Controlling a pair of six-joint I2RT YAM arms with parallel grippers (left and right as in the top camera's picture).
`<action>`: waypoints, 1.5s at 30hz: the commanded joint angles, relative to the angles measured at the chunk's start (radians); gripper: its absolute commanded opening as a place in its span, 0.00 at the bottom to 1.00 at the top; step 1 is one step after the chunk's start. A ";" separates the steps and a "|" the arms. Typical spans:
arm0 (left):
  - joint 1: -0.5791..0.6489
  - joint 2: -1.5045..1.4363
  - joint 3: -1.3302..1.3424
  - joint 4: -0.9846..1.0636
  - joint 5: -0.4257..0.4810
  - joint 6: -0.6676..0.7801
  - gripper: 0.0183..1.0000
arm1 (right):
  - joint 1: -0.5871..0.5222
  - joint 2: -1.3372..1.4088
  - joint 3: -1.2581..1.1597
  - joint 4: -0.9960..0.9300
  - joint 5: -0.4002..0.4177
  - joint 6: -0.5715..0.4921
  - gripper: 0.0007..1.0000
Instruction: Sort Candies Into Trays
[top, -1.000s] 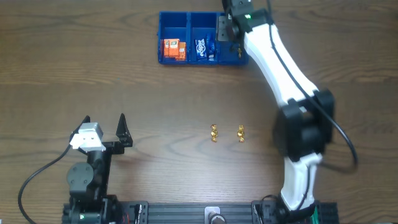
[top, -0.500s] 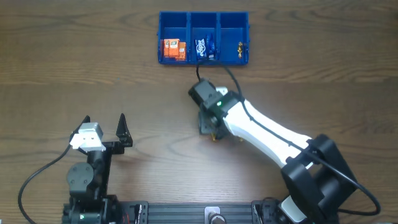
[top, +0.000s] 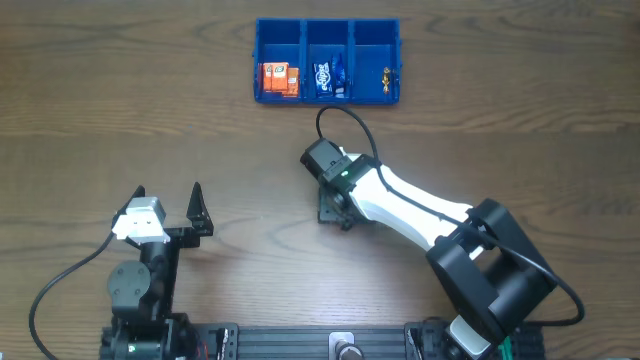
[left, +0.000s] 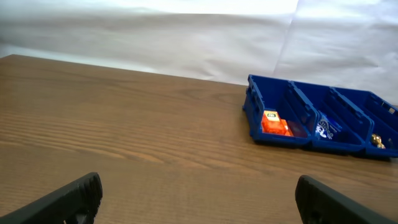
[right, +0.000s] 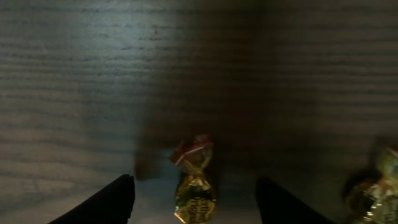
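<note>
Blue tray (top: 280, 40) with orange, blue, gold candies (top: 279, 80)

No text, number or sign can be read. The gold foil-wrapped candy (right: 194, 186) lying between the spread fingers of the right gripper (right: 196, 200) carries dark print on its wrapper, too blurred to make out. Far from that gripper, in the blue plastic tray (top: 370, 100), the orange packets (top: 279, 79) and the blue-and-white packets (top: 329, 78) bear markings too small to read.
</note>
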 joint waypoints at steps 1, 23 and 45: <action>0.005 -0.006 -0.016 -0.041 -0.006 0.007 1.00 | 0.013 0.012 -0.006 0.016 0.003 0.023 0.59; 0.005 -0.006 -0.016 -0.041 -0.006 0.007 1.00 | 0.011 0.050 -0.006 0.019 0.015 0.052 0.18; 0.005 -0.006 -0.016 -0.041 -0.006 0.007 1.00 | -0.339 0.227 0.941 -0.279 0.220 -0.346 0.15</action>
